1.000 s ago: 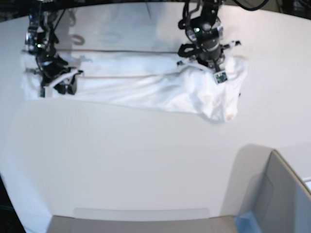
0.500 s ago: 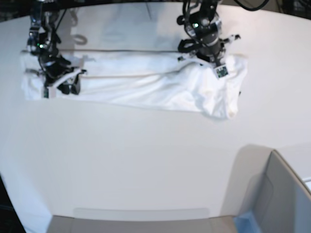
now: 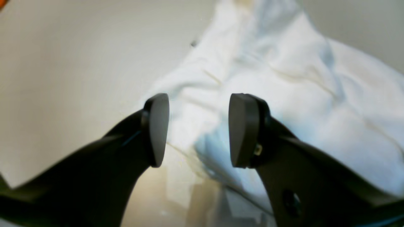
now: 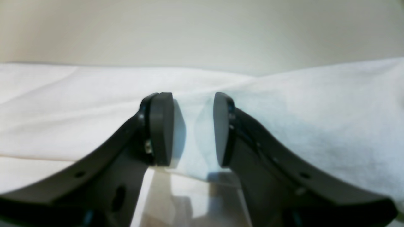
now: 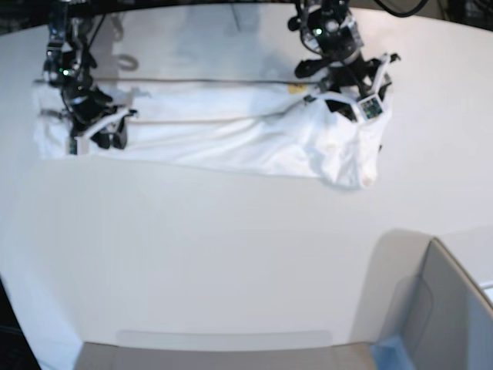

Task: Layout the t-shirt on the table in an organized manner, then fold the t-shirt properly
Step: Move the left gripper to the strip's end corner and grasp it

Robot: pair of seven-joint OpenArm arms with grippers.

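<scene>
white t-shirt [image 5: 231, 139] just dropped by the left gripper [image 3: 197, 129], jaws now half-open and empty; right gripper [image 4: 192, 129] half-open, holding nothing; smoothing next, likely.

One t-shirt [image 5: 231, 135], one table [image 5: 231, 254], two hands, one grey bin [image 5: 447, 308].

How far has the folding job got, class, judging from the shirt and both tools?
Done: the t-shirt lies as a long band across the far side of the table. In hand: the left tool stands open above the rumpled end, gripping nothing; the right tool is open, with cloth showing between its pads. Left: smoothing that bunched end and the remaining folds.
</scene>
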